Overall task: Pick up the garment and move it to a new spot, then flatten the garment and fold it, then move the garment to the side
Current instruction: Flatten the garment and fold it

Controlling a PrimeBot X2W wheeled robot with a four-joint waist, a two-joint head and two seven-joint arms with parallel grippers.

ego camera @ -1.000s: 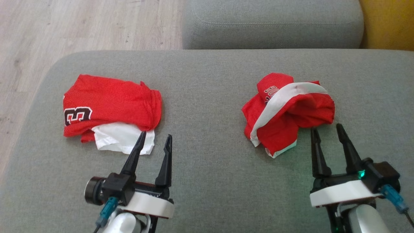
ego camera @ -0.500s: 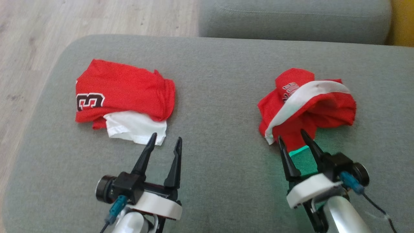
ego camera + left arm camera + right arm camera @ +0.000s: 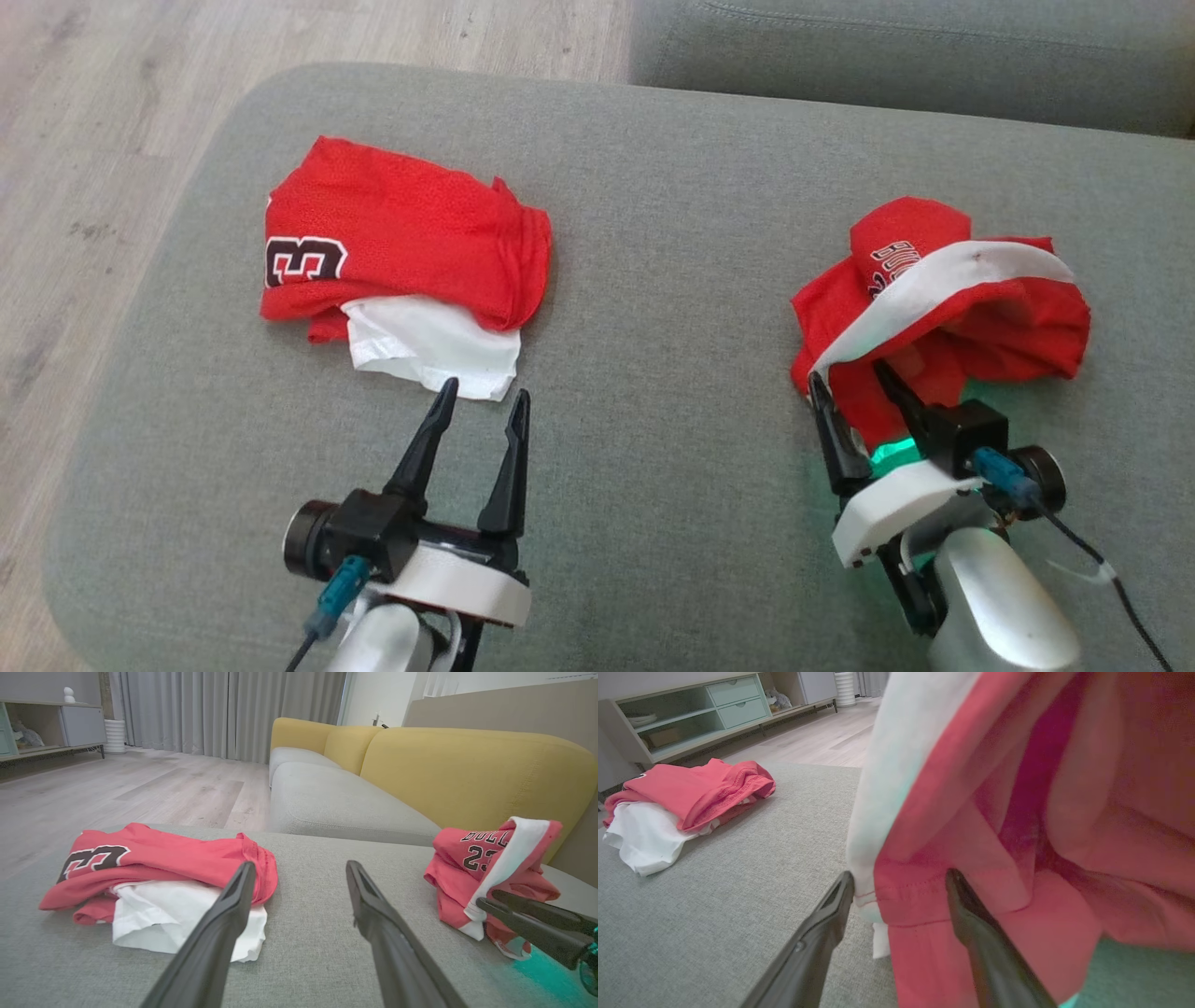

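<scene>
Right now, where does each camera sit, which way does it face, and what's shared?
Head view: on the head, looking down at the grey cushion; left fingers, right fingers below.
Left wrist view: low, facing the yellow sofa; left fingers ahead.
Right wrist view: against the crumpled jersey; right fingers straddle its hem.
Shared: all show the folded jersey.
</scene>
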